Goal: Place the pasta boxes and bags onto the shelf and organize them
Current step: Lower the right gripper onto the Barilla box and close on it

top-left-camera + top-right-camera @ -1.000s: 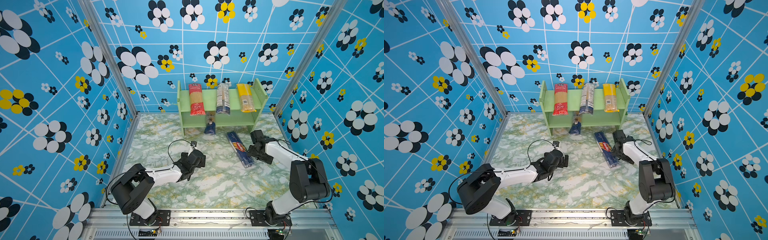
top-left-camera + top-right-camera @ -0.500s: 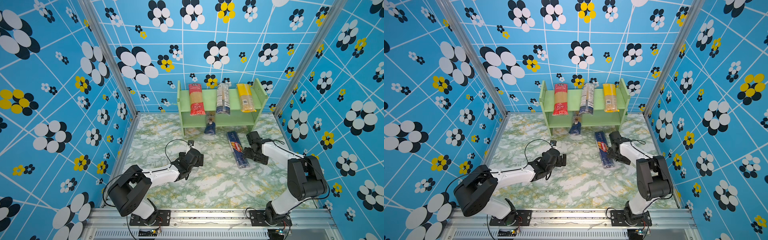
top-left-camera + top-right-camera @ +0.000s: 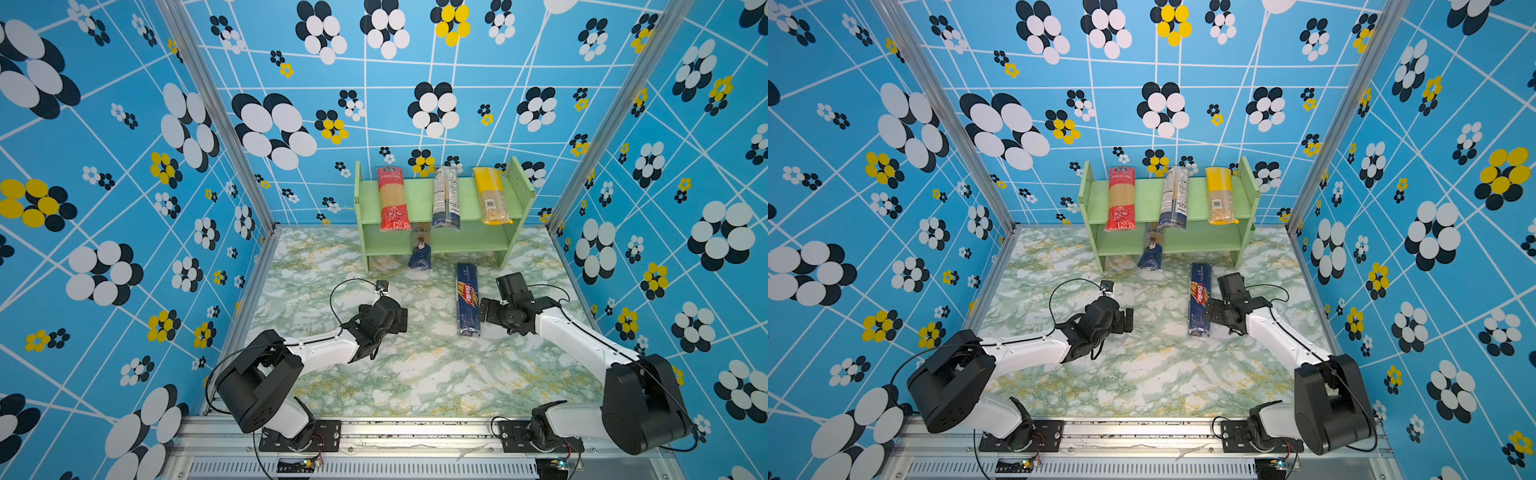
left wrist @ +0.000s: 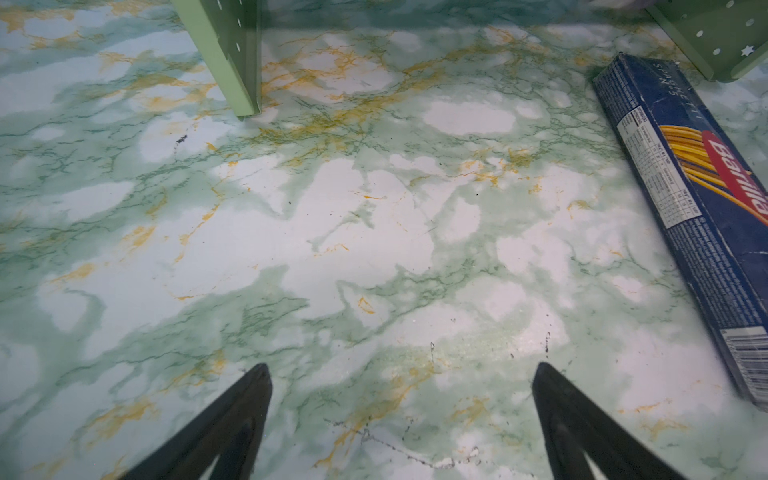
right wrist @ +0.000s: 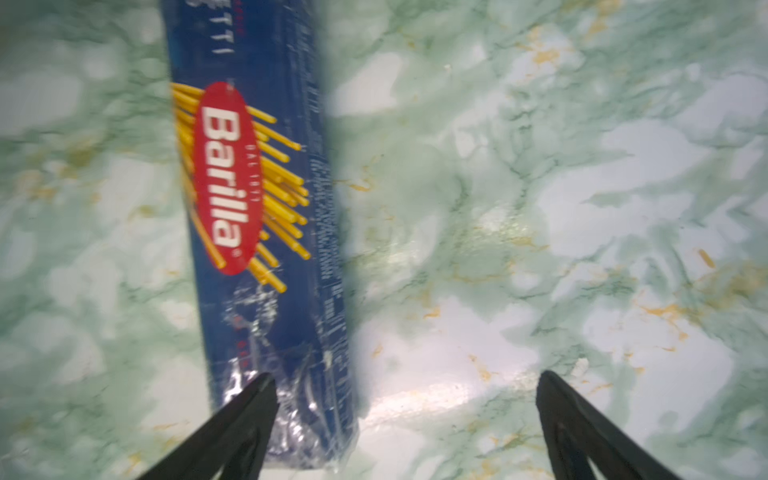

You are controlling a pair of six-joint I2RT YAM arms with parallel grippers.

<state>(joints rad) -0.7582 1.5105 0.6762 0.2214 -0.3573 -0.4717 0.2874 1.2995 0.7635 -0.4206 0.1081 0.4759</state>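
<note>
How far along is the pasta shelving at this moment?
Done: the red bag, clear bag and yellow bag lie atop the shelf; the blue-ended bag sticks out of the lower tier. In hand: nothing; the right gripper is open beside the Barilla box on the table, the left gripper open elsewhere. Left: shelve that box.

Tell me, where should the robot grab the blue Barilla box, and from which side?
Probably around its middle, across the narrow width, coming down from above. The Barilla box lies flat on the table and is long and thin, so a middle grip should keep it level. The open right claw is right beside it.
</note>
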